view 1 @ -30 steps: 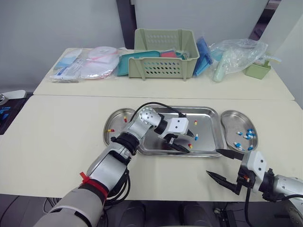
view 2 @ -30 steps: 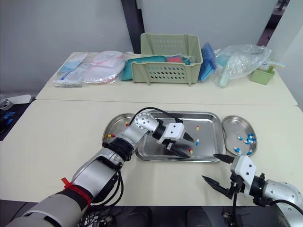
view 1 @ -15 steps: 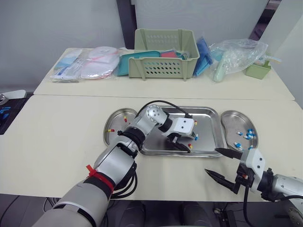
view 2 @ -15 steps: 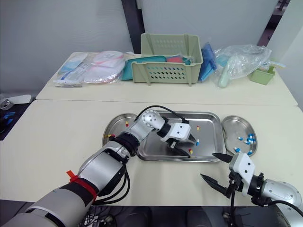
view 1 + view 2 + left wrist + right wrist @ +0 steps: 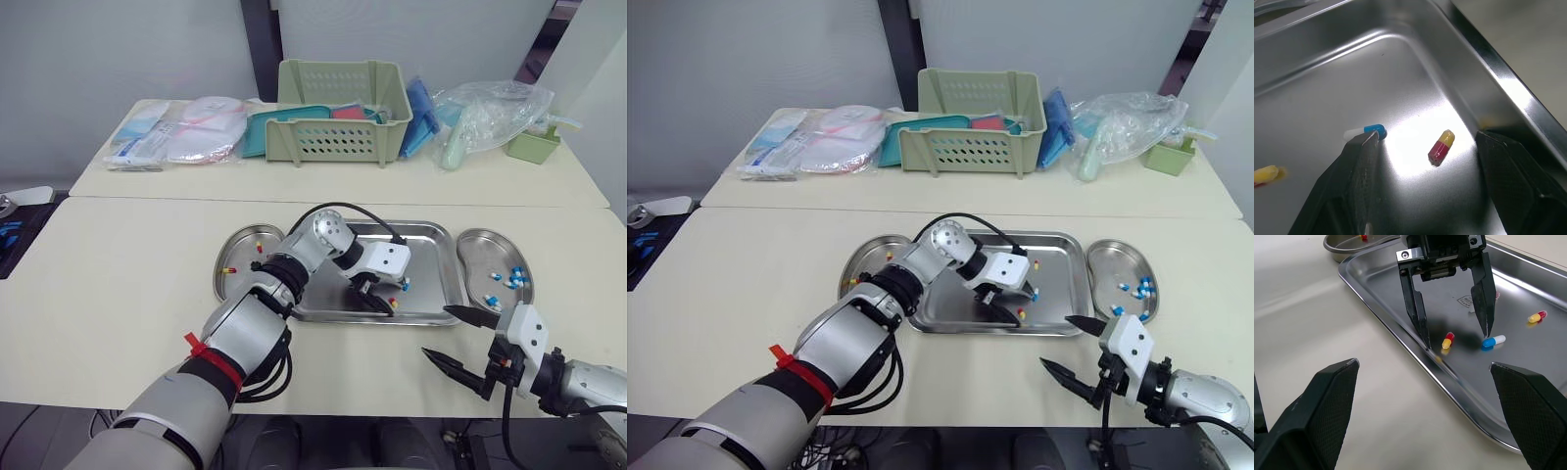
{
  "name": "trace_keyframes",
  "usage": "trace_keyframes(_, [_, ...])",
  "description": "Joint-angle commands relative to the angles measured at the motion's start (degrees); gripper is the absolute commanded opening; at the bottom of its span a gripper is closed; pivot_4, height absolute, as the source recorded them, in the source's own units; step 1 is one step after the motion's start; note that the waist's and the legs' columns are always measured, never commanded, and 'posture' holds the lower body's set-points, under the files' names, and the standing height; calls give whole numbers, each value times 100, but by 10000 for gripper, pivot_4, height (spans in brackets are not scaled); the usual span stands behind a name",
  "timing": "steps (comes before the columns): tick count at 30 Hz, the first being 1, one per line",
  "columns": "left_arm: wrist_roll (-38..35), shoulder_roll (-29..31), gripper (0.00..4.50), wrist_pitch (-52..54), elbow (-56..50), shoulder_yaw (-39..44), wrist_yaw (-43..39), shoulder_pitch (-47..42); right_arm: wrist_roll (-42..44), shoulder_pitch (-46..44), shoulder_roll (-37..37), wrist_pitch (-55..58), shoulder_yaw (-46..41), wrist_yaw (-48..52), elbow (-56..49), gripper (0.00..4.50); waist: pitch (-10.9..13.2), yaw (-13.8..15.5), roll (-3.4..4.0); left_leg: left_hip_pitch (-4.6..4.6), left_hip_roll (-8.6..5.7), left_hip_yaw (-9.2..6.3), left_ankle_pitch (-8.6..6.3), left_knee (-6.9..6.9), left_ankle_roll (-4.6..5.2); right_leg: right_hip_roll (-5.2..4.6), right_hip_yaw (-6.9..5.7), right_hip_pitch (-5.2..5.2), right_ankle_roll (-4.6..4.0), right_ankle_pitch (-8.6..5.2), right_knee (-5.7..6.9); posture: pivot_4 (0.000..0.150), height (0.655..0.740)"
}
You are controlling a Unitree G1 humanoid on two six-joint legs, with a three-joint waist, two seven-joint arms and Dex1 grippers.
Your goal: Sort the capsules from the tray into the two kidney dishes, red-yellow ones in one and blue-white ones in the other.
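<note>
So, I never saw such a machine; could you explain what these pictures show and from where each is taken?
It is a humanoid robot with two arms, each ending in a black two-fingered gripper. Two pictures come from cameras in its head, looking down at the table; two come from a camera on each wrist. On the table lie a steel tray and two kidney dishes: the left dish holds red-yellow capsules, the right dish blue-white ones. The left gripper is open in the tray, its fingers either side of a red-yellow capsule. The right gripper hangs open near the table's front edge. Nothing is held.
</note>
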Motion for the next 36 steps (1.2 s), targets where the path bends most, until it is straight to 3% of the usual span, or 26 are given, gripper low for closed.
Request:
trace_keyframes(1, [290, -74, 23533, 42, 154, -209, -130, 31, 93, -5, -57, 32, -201, -37, -290, 45000, 0, 2, 0, 0, 0, 0, 0, 0, 0, 0, 0, 0, 0, 0, 0, 1500, 7400])
trace_keyframes(7, [426, -106, 3789, 46, 191, -239, -144, 19, 117, 8, -32, 132, -236, -86, -373, 45000, -1, 4, -1, 0, -1, 0, 0, 3, 0, 0, 0, 3, 0, 0, 0, 1500, 7400])
trace_keyframes(9, [425, -122, 504, 23, 185, -231, -138, 32, 130, 4, -26, 158, -244, -102, -393, 45000, -1, 6, -1, 1, -1, -1, 0, 7, 0, 0, -1, 5, 2, 1, 1, 1500, 7400])
trace_keyframes(19, [-5, -35, 504, 345, -159, 186, -478, -76, 83, -28, -73, 105, -242, -22, -350, 45000, -2, 2, 0, -1, -1, -3, 0, 10, 0, 0, -1, 4, 3, 2, 4, 1500, 7400])
trace_keyframes(22, [-239, 234, 504, 647, -596, 390, -715, -139, 37, -48, -101, 20, -212, 54, -310, 45000, 0, -20, 0, -3, -1, -3, 0, 10, 0, 0, -1, -1, 3, 2, 7, 1500, 7400])
trace_keyframes(29, [-970, 1418, 504, 2508, -3206, 952, -1037, 597, -105, -169, -170, -250, -38, 274, -150, 45000, -2, -81, 4, -4, 1, -5, 0, 8, 0, 0, 0, -2, 3, 2, 6, 1500, 7400])
trace_keyframes(36, [-1792, 2609, 504, 5031, -6307, 1670, -517, 2013, -224, -315, -148, -548, 91, 426, 18, 45000, -1, -99, 7, -7, 7, -11, 1, 11, 0, 1, -4, -1, 2, 2, 7, 1500, 7400])
